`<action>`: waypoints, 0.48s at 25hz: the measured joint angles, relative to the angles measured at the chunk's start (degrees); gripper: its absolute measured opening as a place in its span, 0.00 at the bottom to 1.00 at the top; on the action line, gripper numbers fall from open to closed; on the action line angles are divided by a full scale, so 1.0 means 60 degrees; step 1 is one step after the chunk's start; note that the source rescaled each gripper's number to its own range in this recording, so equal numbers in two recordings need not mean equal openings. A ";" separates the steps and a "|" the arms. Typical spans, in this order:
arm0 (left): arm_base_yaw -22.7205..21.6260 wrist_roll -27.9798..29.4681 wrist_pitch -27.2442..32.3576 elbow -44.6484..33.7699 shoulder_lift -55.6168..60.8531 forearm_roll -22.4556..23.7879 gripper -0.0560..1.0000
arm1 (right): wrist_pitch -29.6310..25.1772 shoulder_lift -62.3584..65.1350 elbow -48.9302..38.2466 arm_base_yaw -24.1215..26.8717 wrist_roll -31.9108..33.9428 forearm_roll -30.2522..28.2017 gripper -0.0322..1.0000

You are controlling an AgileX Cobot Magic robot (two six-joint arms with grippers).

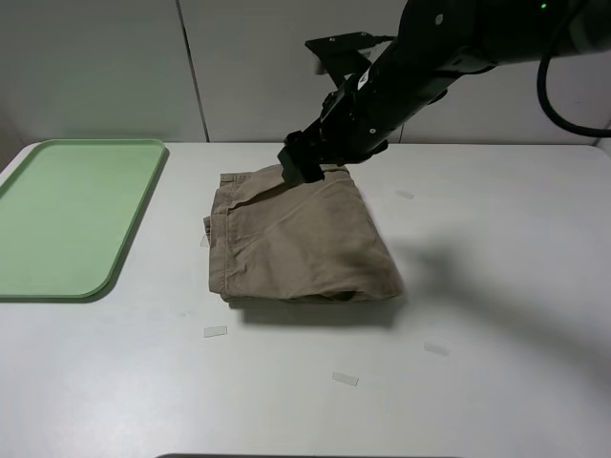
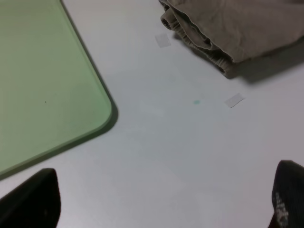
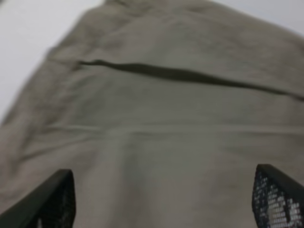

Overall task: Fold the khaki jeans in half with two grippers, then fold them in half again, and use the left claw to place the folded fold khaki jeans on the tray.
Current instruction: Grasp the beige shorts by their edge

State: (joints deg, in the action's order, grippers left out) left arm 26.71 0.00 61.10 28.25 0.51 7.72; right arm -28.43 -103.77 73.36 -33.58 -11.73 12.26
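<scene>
A white table stands before a pale panelled wall. The khaki shorts lie in its middle, well apart from the green tray on the left. They look soft, light and limp, likely to sag open if lifted by one layer, so pinching every layer at the gathered waistband side seems safest. The tan cotton is folded into a thick, rumpled bundle. The right gripper hovers at the shorts' far edge, jaws wide and empty. The left gripper hangs over bare table beside the tray, spread wide, holding nothing.
</scene>
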 joint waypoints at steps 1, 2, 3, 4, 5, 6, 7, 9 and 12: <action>0.0000 0.0000 0.0000 0.0000 0.0000 0.0000 0.93 | 0.0000 0.0163 -0.0010 0.0074 0.0041 -0.0404 0.83; 0.0000 0.0000 -0.0038 0.0000 0.0000 0.0000 0.93 | 0.0000 0.0332 -0.0010 0.0160 0.0196 -0.0810 0.83; 0.0000 0.0000 -0.0099 0.0000 0.0000 0.0000 0.93 | 0.0029 0.0577 -0.0010 0.0245 0.0399 -0.1369 0.83; 0.0000 0.0000 -0.0152 0.0000 0.0000 0.0000 0.93 | 0.0037 0.0859 -0.0010 0.0343 0.0735 -0.1961 0.83; 0.0000 0.0000 -0.0178 0.0000 0.0000 0.0000 0.93 | 0.0044 0.1148 -0.0010 0.0421 0.1181 -0.2443 0.83; 0.0000 0.0000 -0.0178 0.0000 0.0000 0.0000 0.93 | 0.0035 0.1398 -0.0010 0.0530 0.1686 -0.2985 0.83; 0.0000 0.0000 -0.0178 0.0000 0.0000 0.0000 0.93 | -0.0004 0.1698 -0.0018 0.0656 0.2089 -0.3448 0.85; 0.0000 0.0000 -0.0197 0.0000 0.0000 0.0000 0.93 | -0.0245 0.2237 -0.0017 0.0930 0.2779 -0.4054 0.92; 0.0000 0.0000 -0.0207 0.0000 0.0000 0.0000 0.93 | -0.0825 0.2918 -0.0050 0.1415 0.3067 -0.4421 0.98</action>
State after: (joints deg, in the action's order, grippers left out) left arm 26.71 0.00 59.86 28.25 0.51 7.72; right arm -33.38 -86.27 73.06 -25.10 6.67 -14.26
